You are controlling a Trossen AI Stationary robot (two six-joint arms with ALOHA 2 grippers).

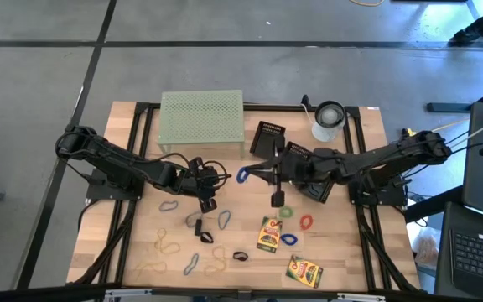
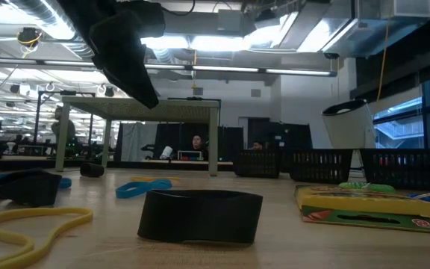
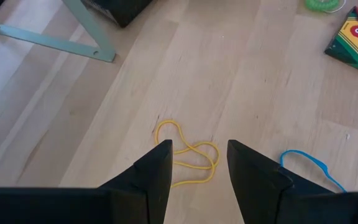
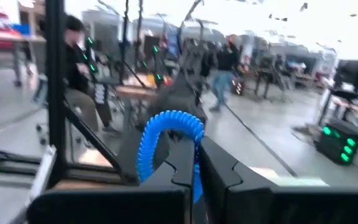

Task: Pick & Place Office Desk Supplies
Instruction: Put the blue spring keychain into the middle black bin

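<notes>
My right gripper [image 1: 250, 174] hangs over the table's middle, in front of the pale green rack [image 1: 201, 122], shut on a blue coiled band [image 4: 169, 134]. My left gripper [image 3: 197, 168] stands open above the table, left of centre. A yellow rubber band [image 3: 188, 155] lies flat on the wood below the gap between its fingers. More rubber bands, one of them blue [image 3: 303, 163], and two crayon boxes [image 1: 268, 235] [image 1: 303, 272] lie on the near half of the table. My right gripper pinches one side of the blue coil's loop [image 4: 196, 163] between its two shut fingers. The fingers lie about level and point toward the table's left. The rest of the loop sticks out past the fingertips, lifted clear of the table.
A white cup [image 1: 329, 122] stands at the far right. Black mesh baskets [image 1: 267, 138] [image 1: 313, 172] sit under and beside the right arm. Green [image 1: 286, 212], red [image 1: 306, 222] and blue [image 1: 288, 239] bands lie by the crayon boxes. A black band [image 2: 200, 217] lies near the front edge.
</notes>
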